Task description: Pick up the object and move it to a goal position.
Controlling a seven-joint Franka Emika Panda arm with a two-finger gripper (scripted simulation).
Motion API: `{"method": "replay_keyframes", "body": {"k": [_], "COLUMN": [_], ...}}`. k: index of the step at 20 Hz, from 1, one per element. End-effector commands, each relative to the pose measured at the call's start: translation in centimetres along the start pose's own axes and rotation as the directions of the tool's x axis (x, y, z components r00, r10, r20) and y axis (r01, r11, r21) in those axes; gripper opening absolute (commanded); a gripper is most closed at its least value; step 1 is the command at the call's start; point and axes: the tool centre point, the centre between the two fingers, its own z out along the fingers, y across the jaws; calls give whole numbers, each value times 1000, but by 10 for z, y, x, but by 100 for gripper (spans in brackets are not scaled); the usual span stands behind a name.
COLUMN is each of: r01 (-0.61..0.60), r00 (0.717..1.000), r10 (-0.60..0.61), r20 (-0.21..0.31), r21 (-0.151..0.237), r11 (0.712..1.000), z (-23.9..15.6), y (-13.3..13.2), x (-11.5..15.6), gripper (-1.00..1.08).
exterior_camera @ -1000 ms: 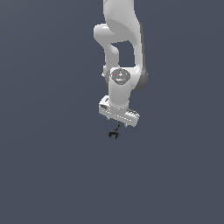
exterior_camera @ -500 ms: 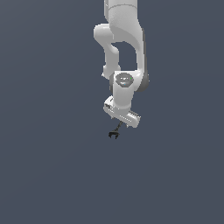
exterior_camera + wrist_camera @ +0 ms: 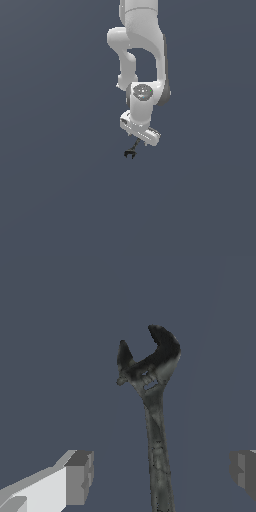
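Note:
The object point(image 3: 131, 152) is a tiny black wrench-like thing with a slim stem and a forked, claw-like head, lying on the flat dark grey ground. In the wrist view the object point(image 3: 152, 401) fills the middle, head pointing away from the hand. My gripper point(image 3: 138, 142) hangs just above its stem end, under the white arm point(image 3: 142, 60). The gripper point(image 3: 161, 473) is open, with one grey fingertip point(image 3: 80, 476) and the other fingertip point(image 3: 243, 471) far apart on either side of the stem. Neither touches the stem.
Only plain dark grey ground point(image 3: 60, 200) surrounds the arm and the object in both views. No marker for the goal position shows.
The hand has turned at the wrist, now sitting tilted, and has shifted slightly toward the exterior view's right. The object has stayed where it was.

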Motion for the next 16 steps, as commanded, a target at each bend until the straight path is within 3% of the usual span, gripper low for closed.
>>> {"method": "replay_keyframes", "body": {"k": [1, 16], "r01": [-1, -4], "r00": [1000, 1000], "r10": [1, 4], "r20": [0, 0], "r21": [0, 0], "r11": [1000, 1000], "z": [4, 50], "y": [0, 0], "x": [0, -1], "gripper": [100, 100]}}
